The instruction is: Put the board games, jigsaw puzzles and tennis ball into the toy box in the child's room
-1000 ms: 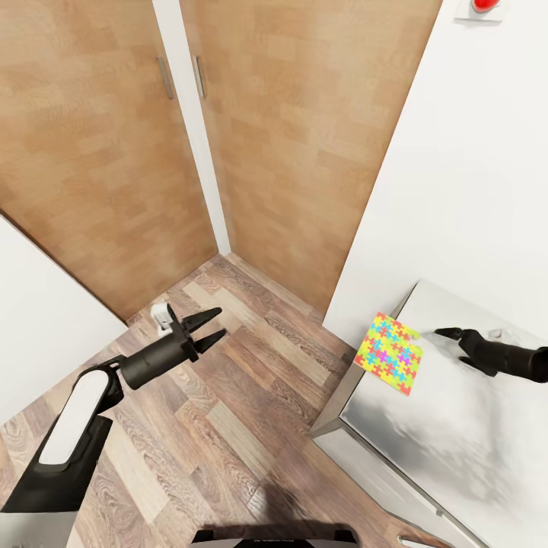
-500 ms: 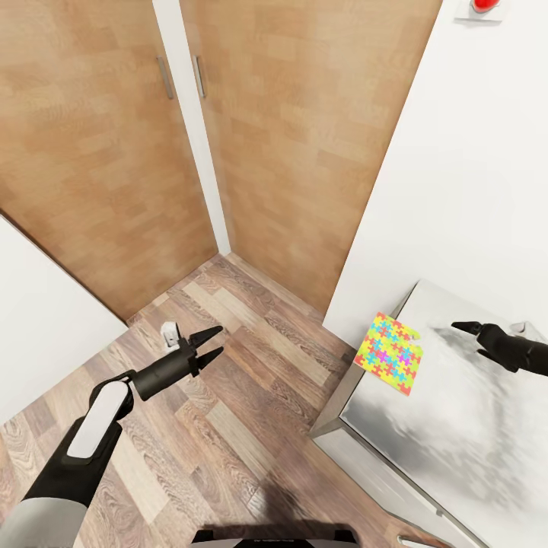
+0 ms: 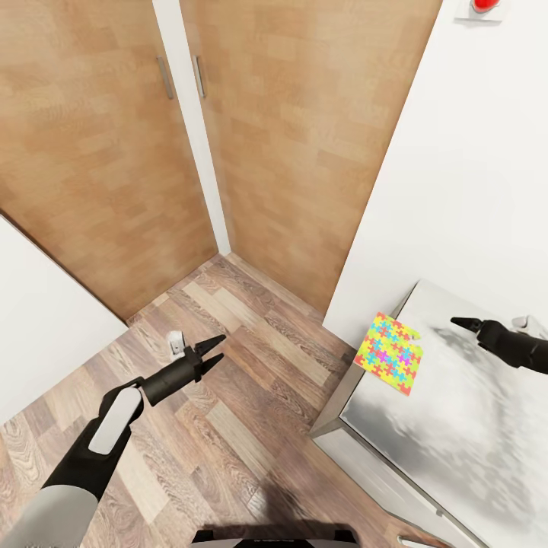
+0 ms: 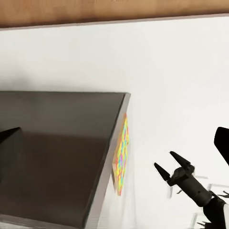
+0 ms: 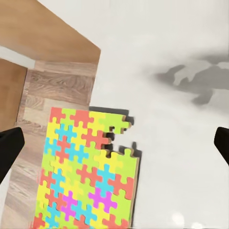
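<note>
Your jigsaw puzzle (image 3: 389,352) lies at the worktop (image 3: 457,426) corner, one edge overhanging the floor (image 3: 228,396). The right wrist view adds its missing pieces (image 5: 119,138). Your right pincer (image 3: 464,323) hangs near it, spread and holding nothing. Your left pincer (image 3: 211,350), wide open and empty, hangs over the floor planks.

I'm looking into a corner of a home bedroom, a child's by the look of it: tall wooden wardrobe doors (image 3: 99,144) with slim metal handles, wood-plank floor (image 3: 228,396), white walls (image 3: 472,175), and a bright jigsaw puzzle (image 3: 389,352) overhanging the corner of a pale grey desk (image 3: 457,426).
</note>
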Controlling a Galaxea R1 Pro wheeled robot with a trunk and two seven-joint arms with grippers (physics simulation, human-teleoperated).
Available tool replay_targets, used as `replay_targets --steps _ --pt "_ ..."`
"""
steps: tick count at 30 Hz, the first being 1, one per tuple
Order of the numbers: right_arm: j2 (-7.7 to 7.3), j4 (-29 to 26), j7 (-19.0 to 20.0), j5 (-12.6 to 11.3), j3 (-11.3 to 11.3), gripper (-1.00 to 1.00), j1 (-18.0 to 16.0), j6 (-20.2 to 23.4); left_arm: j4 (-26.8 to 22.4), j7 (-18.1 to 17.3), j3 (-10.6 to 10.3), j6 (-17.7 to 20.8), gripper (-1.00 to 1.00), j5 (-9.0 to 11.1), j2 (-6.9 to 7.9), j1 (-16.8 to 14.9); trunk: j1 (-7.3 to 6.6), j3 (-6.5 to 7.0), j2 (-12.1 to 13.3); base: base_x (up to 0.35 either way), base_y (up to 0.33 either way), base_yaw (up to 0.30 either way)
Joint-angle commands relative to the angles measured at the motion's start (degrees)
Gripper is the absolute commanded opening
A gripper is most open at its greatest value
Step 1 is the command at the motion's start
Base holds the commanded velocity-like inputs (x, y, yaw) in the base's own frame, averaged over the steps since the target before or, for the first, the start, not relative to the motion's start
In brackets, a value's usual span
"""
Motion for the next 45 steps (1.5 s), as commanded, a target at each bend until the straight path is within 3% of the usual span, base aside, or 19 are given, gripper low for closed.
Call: replay_targets --steps 1,22,36,45 --pt "0.07 -1.04 -0.62 -0.56 0.01 1.00 0.08 0.22 0.48 -0.30 -0.09 -0.27 1.00 -0.26 -0.14 -0.16 0.03 -0.08 -0.09 0.000 0.000 0.000" --pt "0.98 -6.58 -0.77 -0.57 0.77 1.00 0.59 0.44 2.39 -1.63 -0.30 -2.56 1.00 -4.33 -0.87 -0.61 0.03 -0.08 -0.09 0.021 0.086 -0.012" --pt "1.06 -7.11 -0.78 -0.52 2.16 1.00 0.65 0.43 3.44 -3.03 -0.31 -3.76 1.00 -5.54 -0.88 -0.56 0.03 0.02 -0.09 0.008 0.023 -0.195" --pt "1.07 -7.19 -0.78 -0.52 2.36 1.00 0.71 0.45 5.41 -6.94 -0.30 -4.51 1.00 -6.80 -0.84 -0.62 0.03 0.21 -0.09 0.001 0.004 -0.257"
